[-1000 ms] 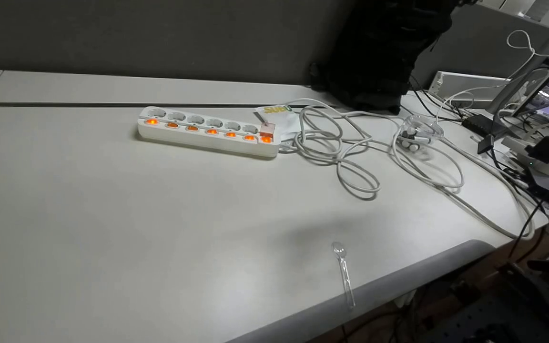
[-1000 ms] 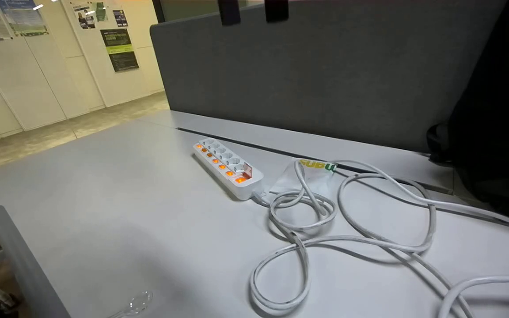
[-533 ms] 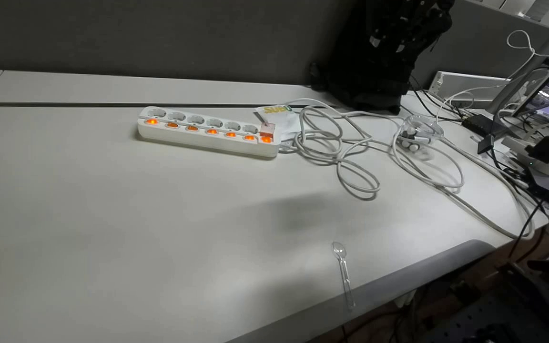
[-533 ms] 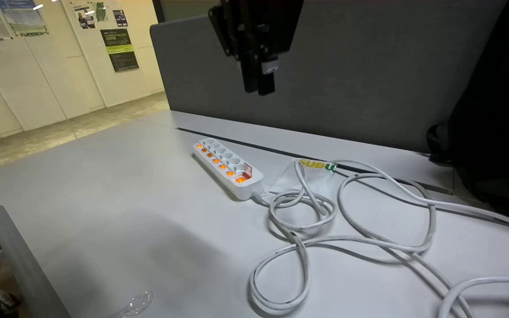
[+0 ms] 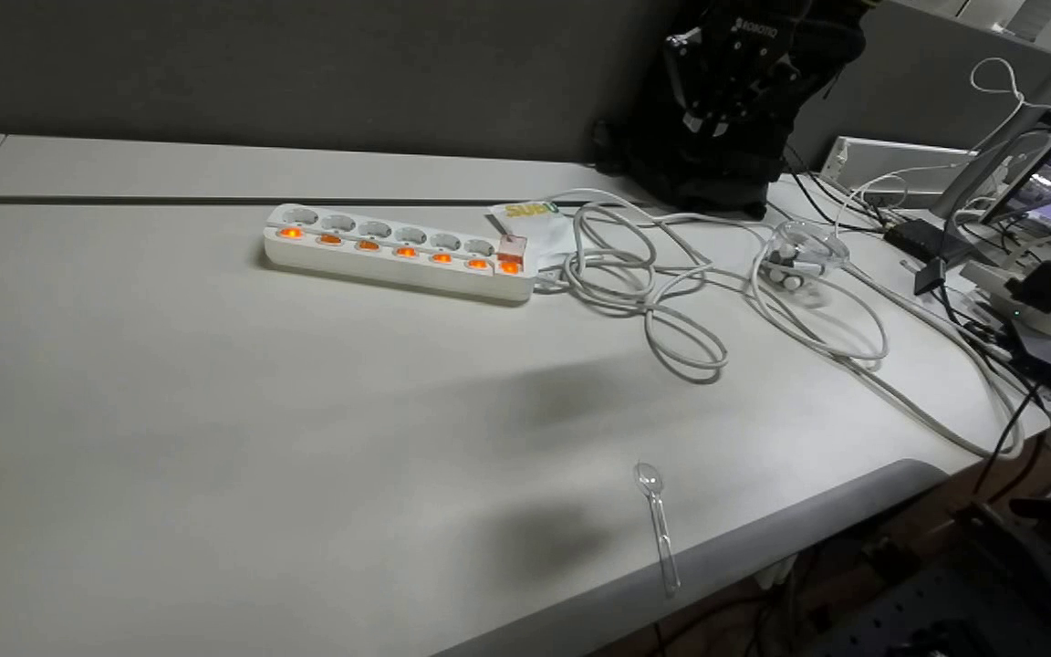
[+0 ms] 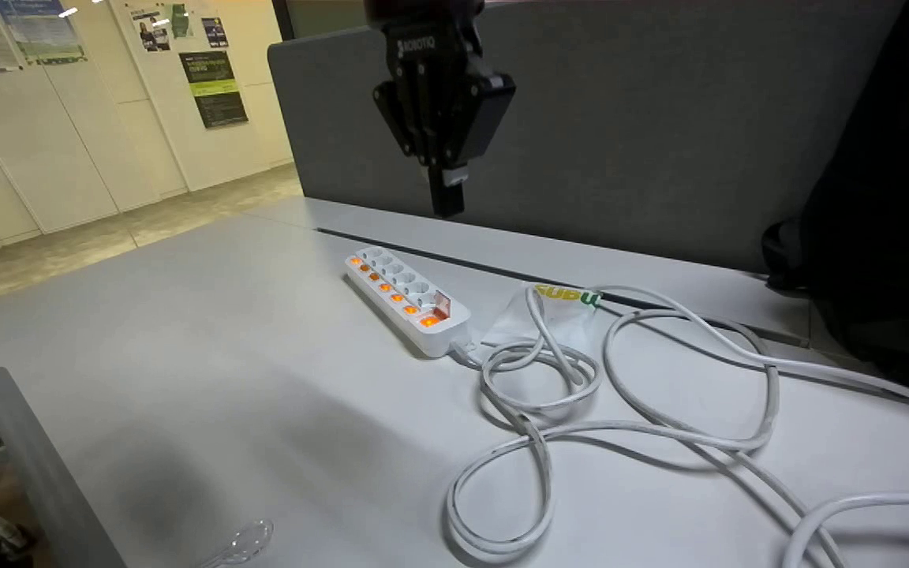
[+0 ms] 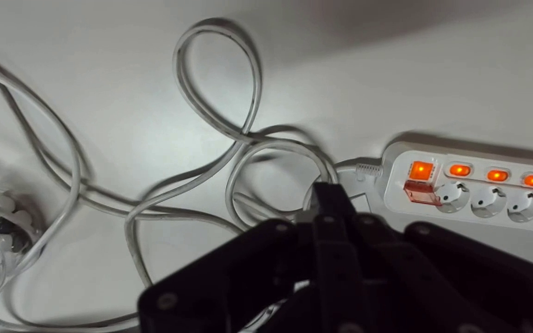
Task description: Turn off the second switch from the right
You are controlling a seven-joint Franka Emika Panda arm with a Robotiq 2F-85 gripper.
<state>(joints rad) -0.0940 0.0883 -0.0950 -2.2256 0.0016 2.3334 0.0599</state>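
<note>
A white power strip (image 5: 398, 265) lies on the table with a row of orange-lit switches, in both exterior views. At its cord end sits a square switch (image 5: 509, 267) with a red flap standing raised beside it. Beside that one is the second switch from the right (image 5: 478, 264), glowing orange; in the wrist view this switch (image 7: 460, 170) comes second from the left. My gripper (image 6: 447, 201) hangs above the table, pointing down, its fingers pressed together around nothing. Seen from the wrist, the fingertips overlap the cable loops off the strip's cord end, apart from the switches.
A tangled white cable (image 6: 628, 426) spreads from the strip's end. Near it lie a printed white packet (image 5: 548, 235) and a clear cup (image 5: 804, 251). A clear spoon (image 5: 662, 534) crosses the table's front edge. A black backpack (image 5: 662, 164) leans on the dark partition (image 5: 261, 82).
The gripper has come down into both exterior views, and its fingers have gone from apart to together. The power strip, its lights and the cable look the same.
</note>
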